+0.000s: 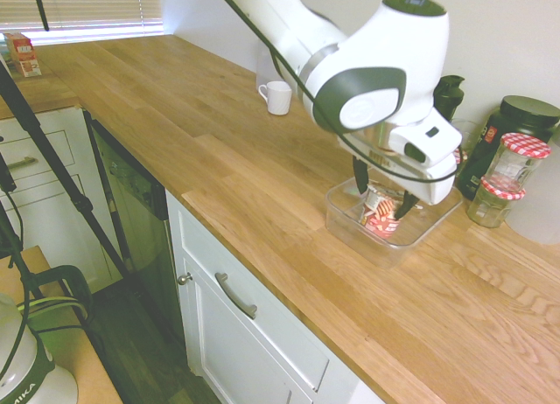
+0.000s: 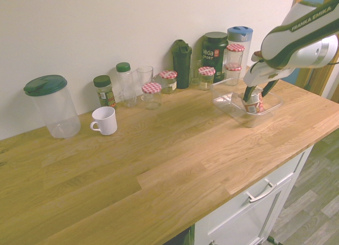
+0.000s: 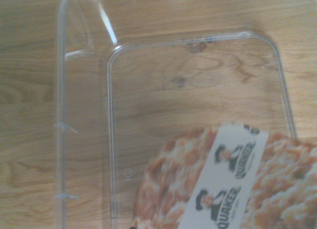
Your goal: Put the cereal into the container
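Wrist view shows the cereal (image 3: 218, 184) resting on the floor of the container (image 3: 111, 140), lid up, near one wall. In the first exterior view the tool (image 1: 383, 194) stands directly over the cup with its fingers spread, gripping nothing. The container (image 1: 346, 219) sits on the desk (image 1: 219, 159) near the jars (image 1: 512, 172). For a clean retreat, lift straight up until both fingertips clear the container rim, and only then move sideways. Avoid tilting, since a fingertip could catch the wall and drag the container.
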Tool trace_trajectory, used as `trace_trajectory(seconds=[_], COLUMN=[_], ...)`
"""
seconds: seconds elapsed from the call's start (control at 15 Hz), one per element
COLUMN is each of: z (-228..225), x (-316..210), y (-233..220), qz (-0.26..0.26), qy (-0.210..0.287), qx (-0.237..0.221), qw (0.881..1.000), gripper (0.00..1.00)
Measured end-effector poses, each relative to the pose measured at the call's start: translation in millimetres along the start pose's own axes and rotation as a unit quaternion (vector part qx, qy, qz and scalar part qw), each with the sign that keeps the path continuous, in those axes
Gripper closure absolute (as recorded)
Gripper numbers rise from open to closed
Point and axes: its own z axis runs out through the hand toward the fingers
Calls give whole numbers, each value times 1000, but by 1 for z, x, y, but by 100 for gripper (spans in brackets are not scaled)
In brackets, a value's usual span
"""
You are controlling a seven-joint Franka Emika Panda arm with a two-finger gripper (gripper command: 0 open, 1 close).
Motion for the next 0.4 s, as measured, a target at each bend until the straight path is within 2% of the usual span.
trace_trajectory(seconds=[0.2,0.4], z=[-45,-53], x=[6,4], y=[-10,-15], qz=[3,3], qy=[0,4], qx=[-4,1], qw=[1000,1000], gripper=[0,0])
